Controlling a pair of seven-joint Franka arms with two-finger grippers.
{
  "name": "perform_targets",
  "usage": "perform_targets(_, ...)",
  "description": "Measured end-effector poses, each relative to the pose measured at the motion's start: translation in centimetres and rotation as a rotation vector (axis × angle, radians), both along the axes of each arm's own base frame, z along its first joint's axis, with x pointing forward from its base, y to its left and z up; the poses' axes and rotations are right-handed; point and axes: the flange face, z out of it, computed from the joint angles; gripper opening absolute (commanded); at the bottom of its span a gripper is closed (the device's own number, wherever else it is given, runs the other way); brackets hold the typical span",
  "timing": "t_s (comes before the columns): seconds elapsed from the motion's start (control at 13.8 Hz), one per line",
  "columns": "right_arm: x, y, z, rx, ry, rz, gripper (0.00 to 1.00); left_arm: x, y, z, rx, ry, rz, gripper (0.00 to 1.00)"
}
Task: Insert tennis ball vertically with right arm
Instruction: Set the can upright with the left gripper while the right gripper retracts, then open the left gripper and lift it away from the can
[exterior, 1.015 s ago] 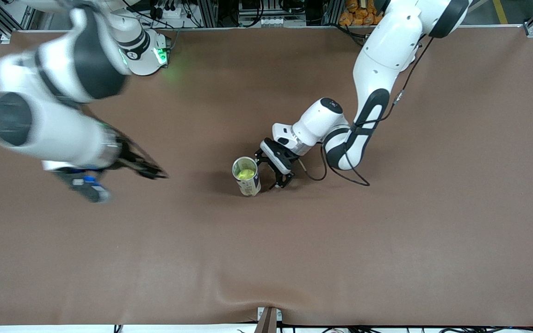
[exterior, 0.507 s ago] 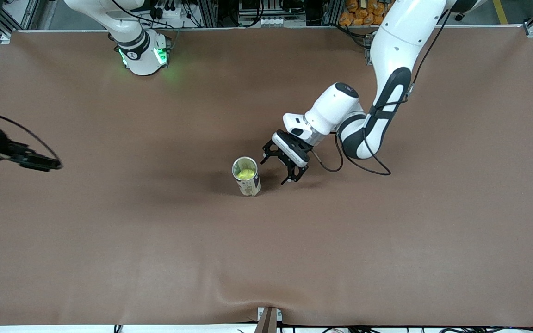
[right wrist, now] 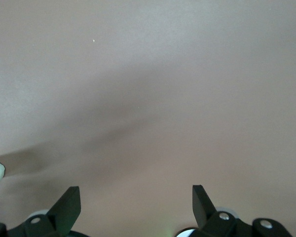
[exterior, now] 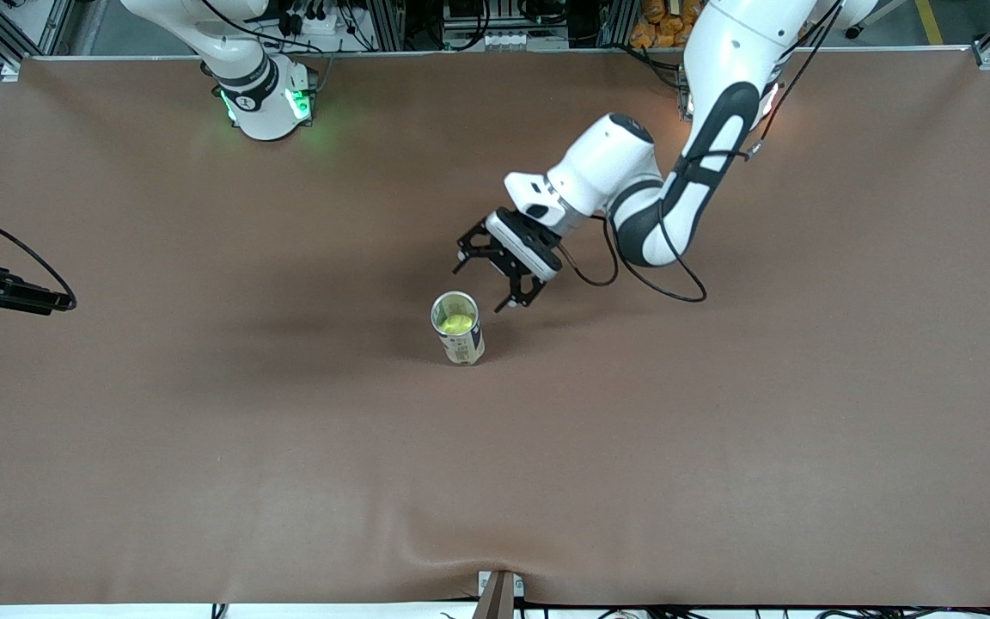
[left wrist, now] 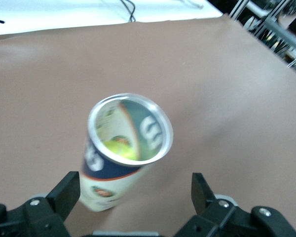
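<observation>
Left gripper (exterior: 485,273), wide and empty, has lifted clear of upright tennis-ball can (exterior: 458,327) just below it, ball (exterior: 458,324) seated inside; right gripper (right wrist: 133,207), wide, withdrawn well away — insertion looks done.

Both arms had glossy white shells with black joint bands. The left tool (exterior: 485,273) was black, with silver screws on angular fingers (left wrist: 201,190) and a looping black cable. The right tool (right wrist: 133,207) matched, and the right arm's base ring (exterior: 265,103) glowed green.
</observation>
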Motion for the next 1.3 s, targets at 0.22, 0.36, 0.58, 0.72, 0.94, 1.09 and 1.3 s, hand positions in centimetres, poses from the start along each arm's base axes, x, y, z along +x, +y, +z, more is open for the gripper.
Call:
perform_targets(0.22,0.0,0.3,0.0,0.001,0.0,0.005,1.0,-1.2,-1.2,3.9,-0.036,0.007,0.04,1.0)
perform_targets(0.36,0.0,0.3,0.0,0.001,0.0,0.005,1.0,-1.6,-1.5,6.1,-0.04,0.009,0.08,1.0)
perform_targets(0.58,0.0,0.3,0.1,0.001,-0.004,0.006,1.0,-2.1,-3.0,9.2,0.068,-0.004,0.193,1.0)
perform_targets(0.72,-0.2,0.4,1.3,0.0,-0.044,0.01,1.0,-2.9,-5.0,12.0,0.147,-0.022,0.271,1.0)
perform_targets(0.94,-1.6,0.3,2.7,0.005,-0.089,0.026,1.0,-3.2,-6.2,13.8,0.199,0.008,0.354,1.0)
perform_targets(1.09,-2.5,0.3,2.3,0.011,-0.138,0.055,1.0,-3.0,-6.6,15.1,0.243,0.052,0.431,1.0)
perform_targets(1.3,-4.7,0.5,1.3,0.024,-0.179,0.124,1.0,-3.0,-7.2,18.0,0.295,0.111,0.523,1.0)
